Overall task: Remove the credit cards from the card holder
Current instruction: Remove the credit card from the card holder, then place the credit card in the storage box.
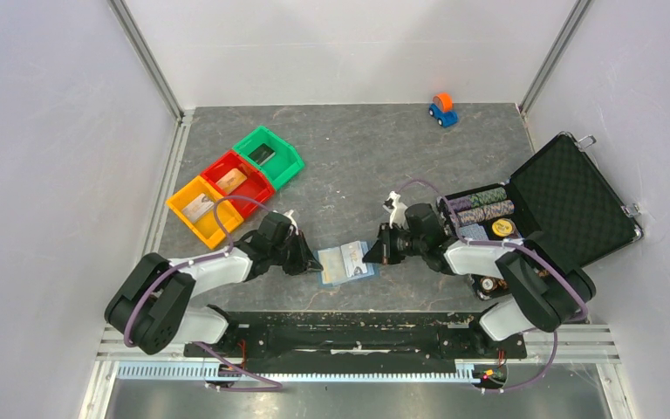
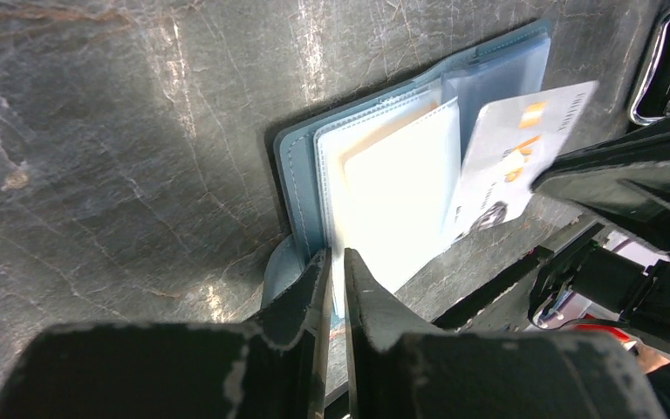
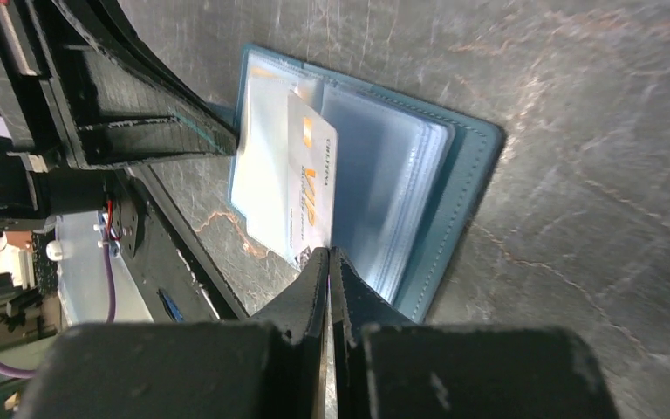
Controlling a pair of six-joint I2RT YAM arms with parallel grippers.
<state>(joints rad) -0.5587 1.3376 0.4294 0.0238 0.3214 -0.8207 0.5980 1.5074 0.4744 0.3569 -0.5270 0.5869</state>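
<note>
Card holder [image 2: 301, 188] pinched by left tool [image 2: 336, 257], credit card [image 3: 305, 188] clenched in right tool [image 3: 329, 255].

Looks like a robotics lab, a data-collection cell. Boxed in by plain white panel walls [image 1: 349, 48] on aluminium posts [image 1: 144, 57], over a dark stone-look tabletop [image 1: 358, 166]. Fitted with two black-and-white robot arms, left arm [image 1: 201, 275] and right arm [image 1: 488, 253], bolted to a black rail [image 1: 358, 336] at the near edge, with purple cables [image 1: 555, 349] looping loose. Dressed with staged props: plastic bins [image 1: 253, 186], toy car [image 1: 442, 109], foam-lined case [image 1: 576, 196] of poker chips [image 1: 481, 205], blue card holder [image 1: 346, 262] with a credit card [image 3: 301, 188] poking out
</note>
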